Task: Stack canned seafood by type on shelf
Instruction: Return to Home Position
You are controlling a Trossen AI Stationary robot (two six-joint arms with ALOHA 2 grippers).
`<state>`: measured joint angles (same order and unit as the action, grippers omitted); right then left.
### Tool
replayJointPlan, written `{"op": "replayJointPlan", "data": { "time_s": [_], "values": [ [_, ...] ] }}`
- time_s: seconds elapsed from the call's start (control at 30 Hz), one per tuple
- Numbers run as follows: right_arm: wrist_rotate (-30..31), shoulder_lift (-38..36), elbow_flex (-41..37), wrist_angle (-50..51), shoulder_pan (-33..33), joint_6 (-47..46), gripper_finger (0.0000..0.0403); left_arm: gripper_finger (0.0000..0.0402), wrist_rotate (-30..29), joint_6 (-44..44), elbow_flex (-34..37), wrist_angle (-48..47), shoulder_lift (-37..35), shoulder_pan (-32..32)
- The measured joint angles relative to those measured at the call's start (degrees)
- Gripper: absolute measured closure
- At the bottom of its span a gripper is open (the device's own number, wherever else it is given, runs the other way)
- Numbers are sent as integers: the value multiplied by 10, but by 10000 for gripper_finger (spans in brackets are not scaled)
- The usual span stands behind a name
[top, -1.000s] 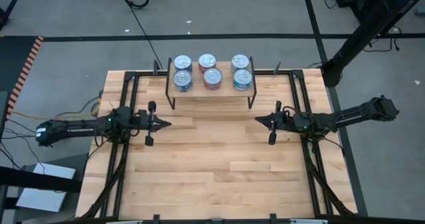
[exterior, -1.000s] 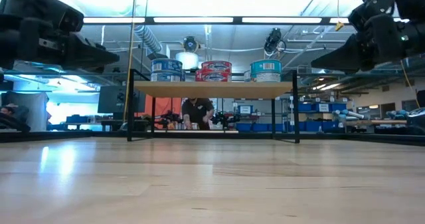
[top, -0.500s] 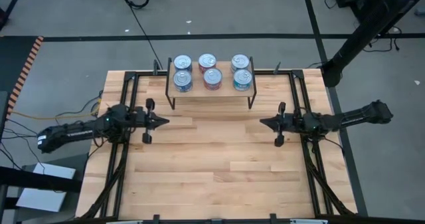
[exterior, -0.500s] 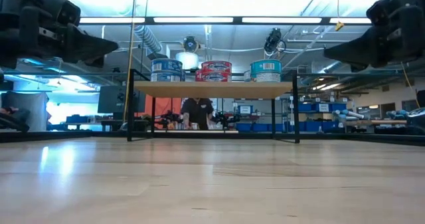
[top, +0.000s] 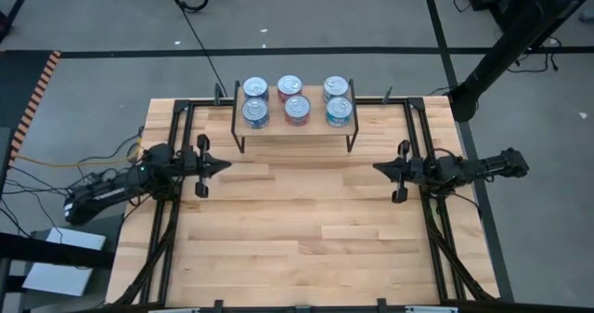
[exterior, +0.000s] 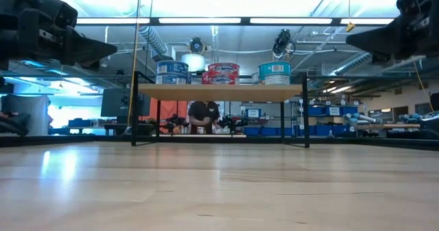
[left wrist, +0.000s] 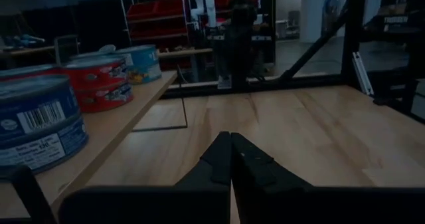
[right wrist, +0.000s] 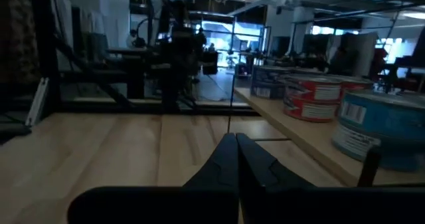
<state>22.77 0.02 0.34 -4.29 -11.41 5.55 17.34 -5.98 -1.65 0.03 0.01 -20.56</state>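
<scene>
Because no tin lies loose on the light slatted wooden tabletop (top: 297, 229), neither arm has anything to carry. The step in hand is judged to be the retreat to rest poses. The dark two-finger left gripper (top: 221, 165) hangs above the table's left side with its fingers pressed flat together on nothing. Its wrist view shows the two tips meeting in one seam. The dark two-finger right gripper (top: 379, 168) mirrors it above the right side, likewise closed and empty. The two grippers point at each other across bare planks, well apart, which keeps each arm out of the other's path.

Beyond both grippers, on the far side of the line between them, stands the small low shelf (top: 295, 128) with a light wood plank top and thin black metal legs. Neither gripper touches it or reaches over it.

On the plank sits the canned seafood, short round silver-topped tins, grouped in three colour columns:
- blue-labelled tins (top: 255, 111) nearest the left gripper;
- red-labelled tins (top: 297, 108) in the middle;
- teal-labelled tins (top: 340, 111) nearest the right gripper.

From table height each front stack appears two tins high. Like rests on like, so the sorting looks complete.

Farthest off, in the room behind the shelf, a person (exterior: 201, 114) bends over a bench.
</scene>
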Motion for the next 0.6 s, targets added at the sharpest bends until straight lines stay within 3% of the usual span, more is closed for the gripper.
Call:
{"op": "replayJointPlan", "data": {
  "time_s": [0.27,0.6],
  "values": [
    [16,7,0,0,-1,4,402,396,8,1,-7,-11,0,-15],
    [16,13,0,1,33,-2,397,396,-38,26,11,47,0,-19]
  ]
}}
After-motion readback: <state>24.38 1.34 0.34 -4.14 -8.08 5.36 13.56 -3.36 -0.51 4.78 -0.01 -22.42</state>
